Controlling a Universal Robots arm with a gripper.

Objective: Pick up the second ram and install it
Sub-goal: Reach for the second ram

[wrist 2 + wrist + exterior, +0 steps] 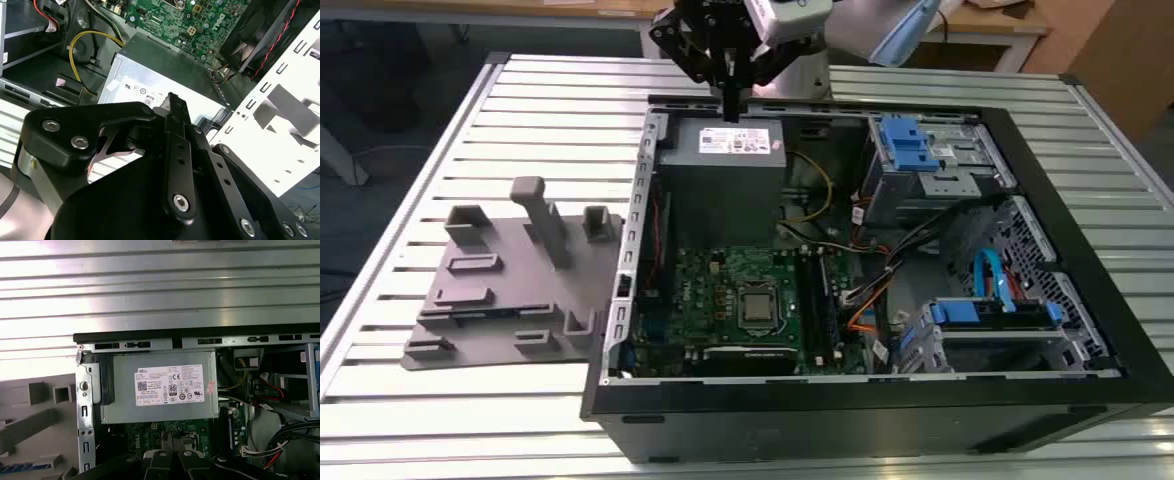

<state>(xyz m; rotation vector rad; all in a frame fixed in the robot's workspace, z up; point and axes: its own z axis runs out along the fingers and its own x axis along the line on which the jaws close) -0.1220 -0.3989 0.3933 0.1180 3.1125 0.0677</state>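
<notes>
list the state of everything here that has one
gripper: jaws shut, hovering over the power supply
computer case: lying on its side, side panel off, insides exposed
power supply: seated in a corner of the case
processor socket: bare, no cooler on it
grey fixture: flat on the table, beside the case

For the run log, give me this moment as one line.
gripper above power supply in open computer case | second ram in grip: no | grey fixture beside case, exterior view's left
</notes>
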